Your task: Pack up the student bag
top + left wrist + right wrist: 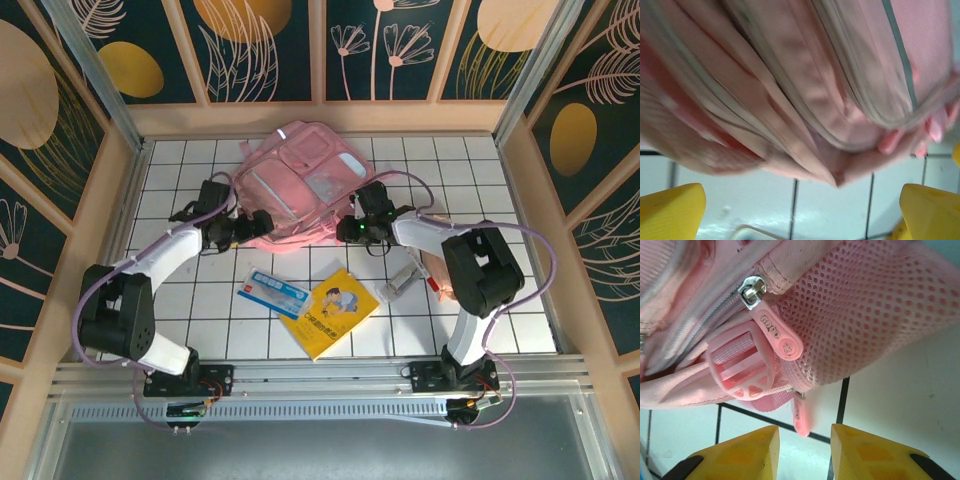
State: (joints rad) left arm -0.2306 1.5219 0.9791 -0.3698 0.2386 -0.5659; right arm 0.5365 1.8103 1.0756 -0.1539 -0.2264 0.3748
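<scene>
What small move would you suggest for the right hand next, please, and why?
Probably ease the right hand forward and close on the hanging zipper pull: it dangles from the student bag just ahead of its closing jaws, not yet gripped.

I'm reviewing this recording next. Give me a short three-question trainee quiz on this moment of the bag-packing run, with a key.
1. True or false: the yellow book lies on the table, outside the student bag.
2. What hangs just ahead of the right gripper? A. a pink zip pull B. a pencil C. a bottle cap
3. Fill in: the left gripper, facing the bag's fabric, has its jaws ____.

Key: 1 true; 2 A; 3 open.
</scene>
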